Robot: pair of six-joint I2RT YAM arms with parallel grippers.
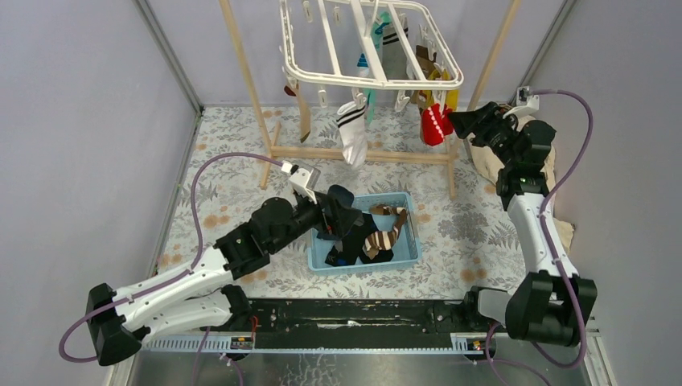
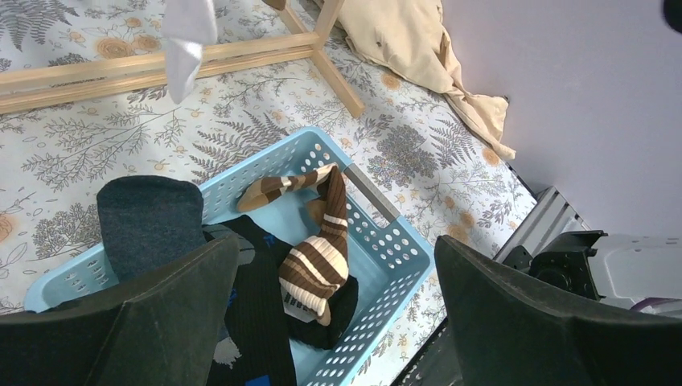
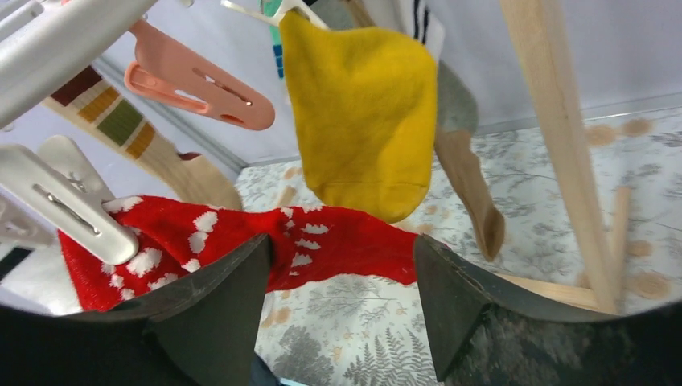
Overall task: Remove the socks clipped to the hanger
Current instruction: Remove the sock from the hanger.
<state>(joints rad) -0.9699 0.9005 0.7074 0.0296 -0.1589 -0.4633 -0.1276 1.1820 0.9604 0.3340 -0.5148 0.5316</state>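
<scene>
The white hanger (image 1: 326,77) hangs at the top centre with several socks clipped to it: a white one with black stripes (image 1: 352,133), a red one with white dots (image 1: 435,125) and a yellow one (image 3: 362,112). My right gripper (image 1: 460,123) is at the red sock (image 3: 346,229), which stretches across just beyond its open fingertips and touches the left finger (image 3: 217,297). My right gripper (image 3: 342,239) holds nothing. My left gripper (image 1: 342,213) hovers open over the blue basket (image 1: 414,221). Between its fingers in the left wrist view, my left gripper (image 2: 336,241) frames a brown-striped sock (image 2: 318,261) and black socks (image 2: 253,314) lying in the basket (image 2: 384,256).
A dark grey sock (image 2: 149,217) drapes over the basket's far rim. The pale wooden rack (image 1: 362,153) stands behind the basket, its poles near my right gripper (image 3: 555,121). A beige cloth (image 2: 410,40) lies by the right wall. White and pink clips (image 3: 193,76) dangle close above the right gripper.
</scene>
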